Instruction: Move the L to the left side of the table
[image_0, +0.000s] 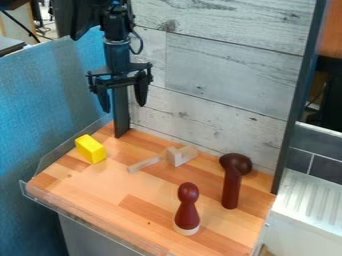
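Observation:
My gripper (123, 95) hangs open at the upper left, high above the back of the wooden table, its two fingers wide apart with nothing between them. A pale wooden piece (178, 155) lies behind the table's middle, with a long thin bar pointing to the front left and a blocky end at the right. At the right stands or lies a dark red-brown piece (231, 189) with a bulky bent head. Which of these two is the L, I cannot tell for certain.
A yellow block (90, 149) sits at the table's left. A dark red pin-shaped figure (188, 210) with a pale base stands near the front. A grey plank wall (214, 100) and a dark post (121, 112) bound the back; a clear rim (87, 229) runs along the front-left edge.

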